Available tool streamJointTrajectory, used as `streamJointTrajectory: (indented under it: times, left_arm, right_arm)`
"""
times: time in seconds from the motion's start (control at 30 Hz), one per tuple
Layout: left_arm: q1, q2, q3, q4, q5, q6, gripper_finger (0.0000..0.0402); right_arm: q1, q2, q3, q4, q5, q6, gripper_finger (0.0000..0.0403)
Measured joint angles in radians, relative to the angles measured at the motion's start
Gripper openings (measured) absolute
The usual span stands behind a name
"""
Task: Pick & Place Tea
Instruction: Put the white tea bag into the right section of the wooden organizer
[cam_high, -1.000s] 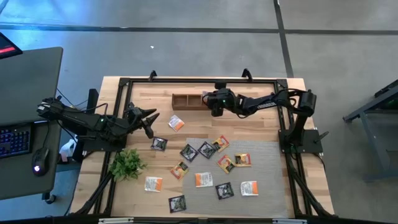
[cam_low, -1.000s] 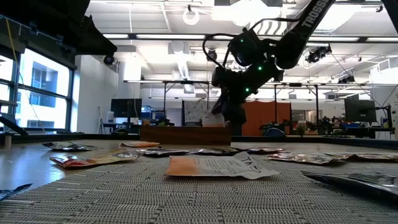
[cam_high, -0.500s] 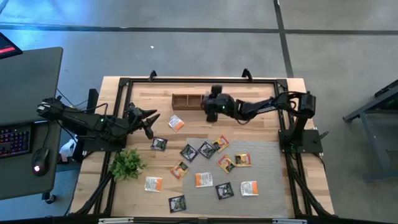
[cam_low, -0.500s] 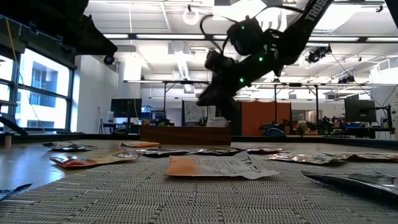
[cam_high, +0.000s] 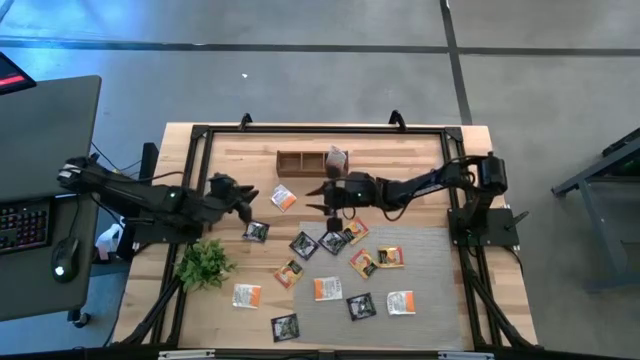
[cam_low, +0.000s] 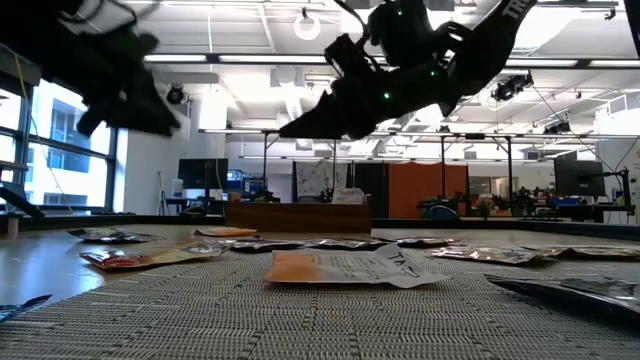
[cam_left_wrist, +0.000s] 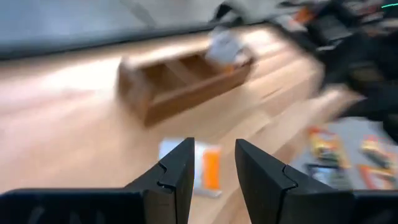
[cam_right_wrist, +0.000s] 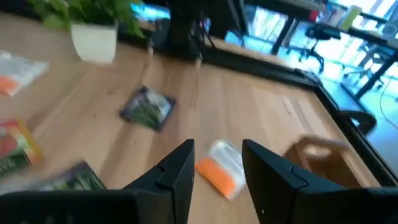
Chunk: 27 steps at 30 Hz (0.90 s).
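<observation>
Several flat square tea sachets lie on the wooden table and the grey mat (cam_high: 425, 262): a white-and-orange one (cam_high: 284, 197), a dark one (cam_high: 256, 231), others nearer the front. One sachet (cam_high: 336, 158) stands in the right end of the wooden box (cam_high: 300, 161). My right gripper (cam_high: 318, 196) hangs open just in front of the box, pointing toward the table's left. My left gripper (cam_high: 248, 197) is open at the left, pointing at the white-and-orange sachet (cam_left_wrist: 200, 167). That sachet (cam_right_wrist: 221, 168) also lies ahead of my right fingers.
A small green plant in a white pot (cam_high: 205, 262) stands at the near left of the table. A black frame (cam_high: 300, 129) runs around the table's edges. Bare wood shows between the box and the sachets.
My right gripper has opened and left a sachet standing in the box's right end. It has then swung away from the box toward the near edge and the left, tipping from pointing down to nearly level. My left gripper has sunk a little and rolled.
</observation>
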Motion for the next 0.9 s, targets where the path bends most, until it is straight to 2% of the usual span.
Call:
streamJointTrajectory:
  times: [0.1, 0.2, 0.4, 0.63, 0.83, 0.9]
  left_arm:
    - [0.084, 0.089, 0.0, -0.01, 0.091, -0.075, 0.0115]
    - [0.164, 0.188, 0.001, 0.021, 0.169, -0.084, 0.0115]
    - [0.289, 0.372, 0.0, 0.114, 0.332, -0.084, 0.0115]
    - [0.372, 0.522, 0.0, 0.301, 0.429, -0.052, 0.0115]
    - [0.398, 0.608, 0.0, 0.321, 0.448, -0.053, 0.0115]
    - [0.395, 0.623, 0.001, 0.329, 0.441, -0.051, 0.0115]
  right_arm:
    - [0.006, 0.033, 0.021, 0.012, 0.01, 0.045, 0.013]
    - [0.011, 0.092, 0.075, -0.02, 0.017, 0.093, 0.013]
    - [0.011, 0.212, 0.219, -0.191, 0.099, 0.171, 0.013]
    - [0.005, 0.351, 0.378, -0.301, 0.2, 0.179, 0.013]
    - [0.005, 0.469, 0.507, -0.365, 0.269, 0.157, 0.013]
    - [0.005, 0.479, 0.531, -0.4, 0.261, 0.133, 0.013]
